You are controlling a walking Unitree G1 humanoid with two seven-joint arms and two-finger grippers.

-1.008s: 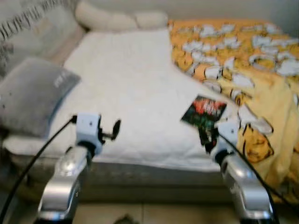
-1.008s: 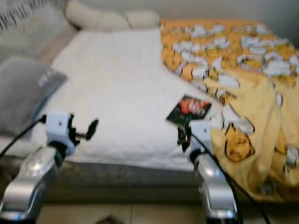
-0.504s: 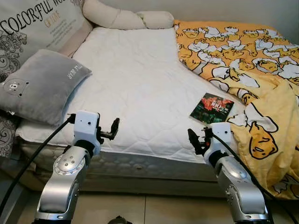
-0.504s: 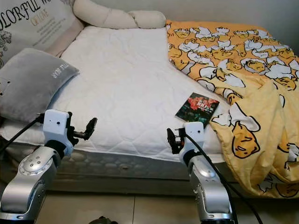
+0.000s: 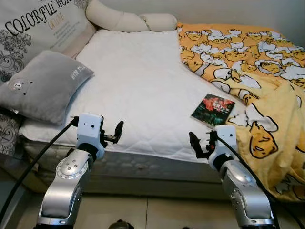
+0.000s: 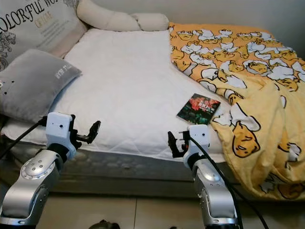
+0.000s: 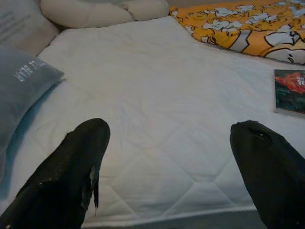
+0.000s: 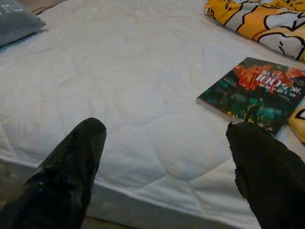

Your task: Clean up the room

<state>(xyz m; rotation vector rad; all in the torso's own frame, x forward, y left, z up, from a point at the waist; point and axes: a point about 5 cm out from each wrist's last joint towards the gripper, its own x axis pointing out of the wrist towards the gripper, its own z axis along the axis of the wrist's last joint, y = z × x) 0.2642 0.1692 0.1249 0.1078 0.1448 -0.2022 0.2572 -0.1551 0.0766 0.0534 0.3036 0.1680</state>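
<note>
Book [image 5: 212,109], flat rect., glossy, on quilted mattress [image 5: 138,86].

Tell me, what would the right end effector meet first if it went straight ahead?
Probably the white mattress; the book lies just off to one side of the right end effector, near one finger.

A plain white quilted mattress cover [image 5: 138,90] with a faint stitched diamond pattern fills the middle, and at three o'clock on it lies an orange-yellow blanket [image 5: 257,71] printed with white-and-yellow cartoon figures outlined in black. At its edge sits a dark green paperback book [image 5: 212,109] with a red patch and white lettering on the cover. At nine o'clock a grey velvety cushion [image 5: 40,86] carries small white lettering, at eleven o'clock a cream pillow [image 5: 33,24] bears black script and grey ornaments, and at twelve o'clock lies a plain cream bolster [image 5: 128,20].
</note>
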